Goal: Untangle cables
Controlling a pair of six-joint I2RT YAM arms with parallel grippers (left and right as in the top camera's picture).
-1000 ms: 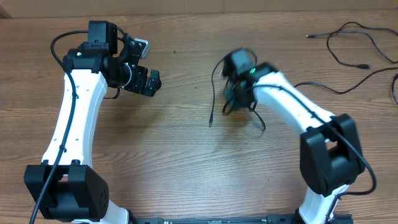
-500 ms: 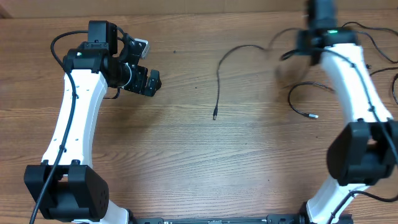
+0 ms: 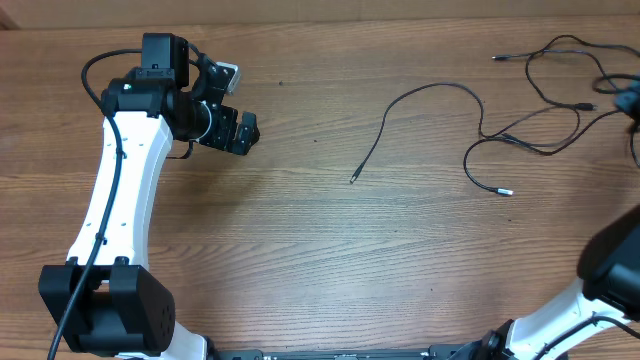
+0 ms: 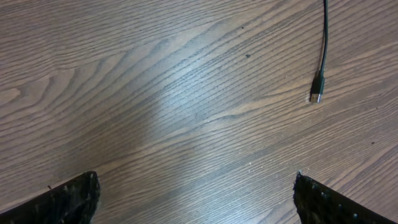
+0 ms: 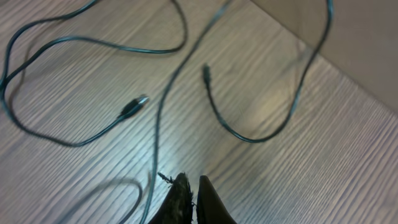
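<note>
right jaws shut, no cable seen between them in wrist view; overhead hides grip

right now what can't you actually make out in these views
Right gripper: overhead, blurred and cut off by the right edge.
Whether its shut fingers pinch the cable strand: right wrist, strand blurred, contact lost at the bottom edge.
Cables at the right: overhead, too thin to tell crossings from knots.
Right arm: overhead, mostly beyond the frame.
</note>
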